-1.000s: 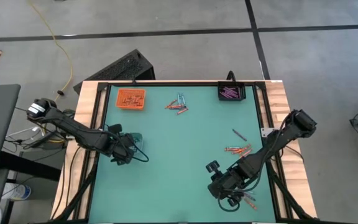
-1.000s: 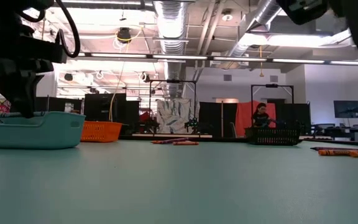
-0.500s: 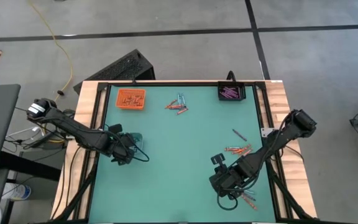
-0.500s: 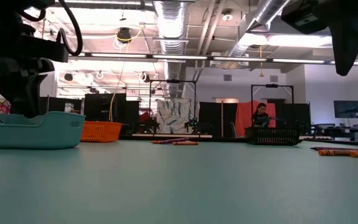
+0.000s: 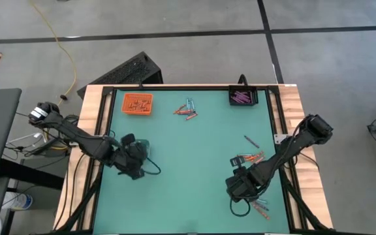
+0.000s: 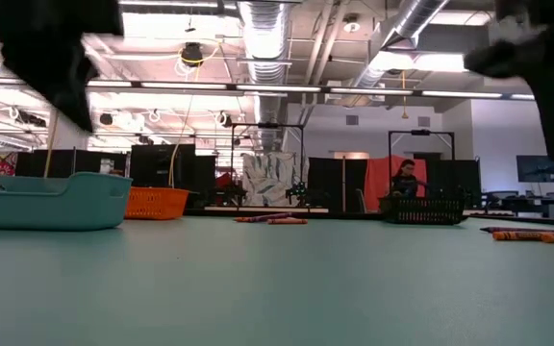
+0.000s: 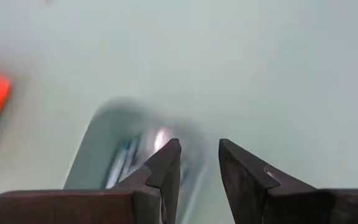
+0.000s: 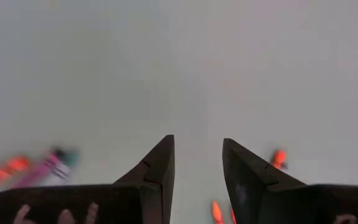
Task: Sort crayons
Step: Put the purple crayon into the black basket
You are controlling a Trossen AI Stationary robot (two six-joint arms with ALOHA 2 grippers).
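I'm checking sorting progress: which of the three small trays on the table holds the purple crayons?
The black tray at the far right corner of the mat; purple crayons lie inside it. The orange tray sits at the far left, the teal tray beside the left gripper.

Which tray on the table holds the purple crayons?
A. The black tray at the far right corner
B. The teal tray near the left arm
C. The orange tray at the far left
A: in the high view the purple crayons lie inside the black tray at the table's far right corner.
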